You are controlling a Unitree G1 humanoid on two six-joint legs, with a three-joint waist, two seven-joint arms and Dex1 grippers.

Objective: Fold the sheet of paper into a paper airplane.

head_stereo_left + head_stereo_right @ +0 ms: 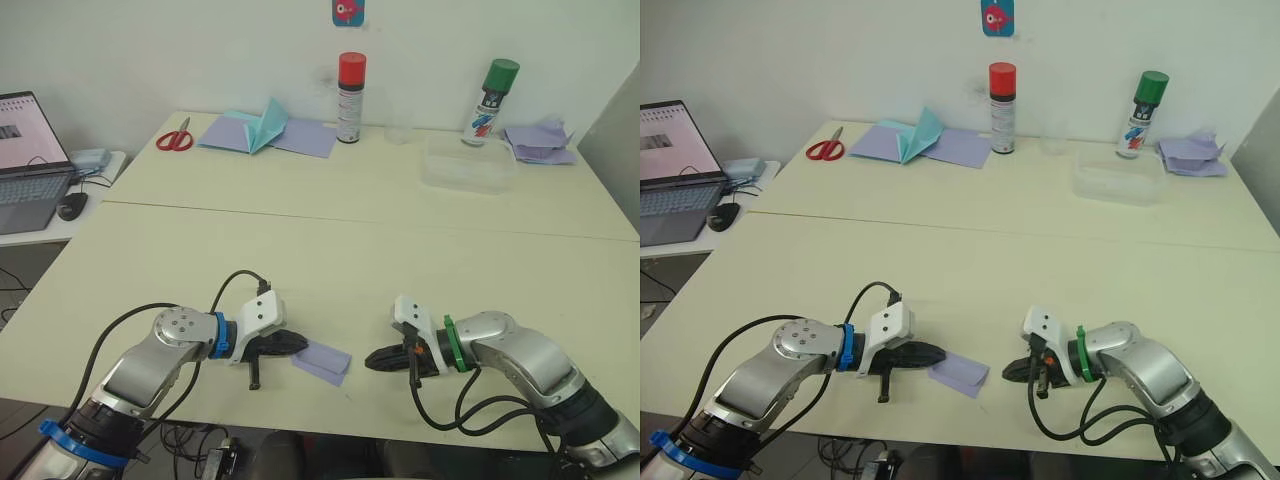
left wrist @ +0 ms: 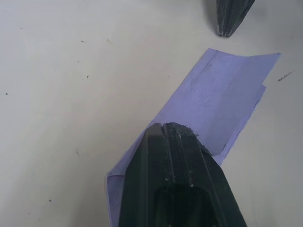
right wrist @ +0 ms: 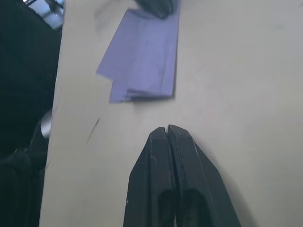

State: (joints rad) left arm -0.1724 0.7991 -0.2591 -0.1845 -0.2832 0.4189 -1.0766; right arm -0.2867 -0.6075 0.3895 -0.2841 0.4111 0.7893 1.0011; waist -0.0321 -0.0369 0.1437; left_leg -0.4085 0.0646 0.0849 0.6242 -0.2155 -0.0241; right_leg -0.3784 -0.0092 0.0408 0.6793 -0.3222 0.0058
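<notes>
Folded sheet of paper (image 1: 322, 361) lying flat near the front edge of the bench (image 1: 330, 240), between both grippers. Left gripper (image 1: 298, 345) with jaws clenched, tips pressing on the sheet's near end. Right gripper (image 1: 372, 359) with jaws clenched on nothing, just beside the sheet, apart from it.
</notes>
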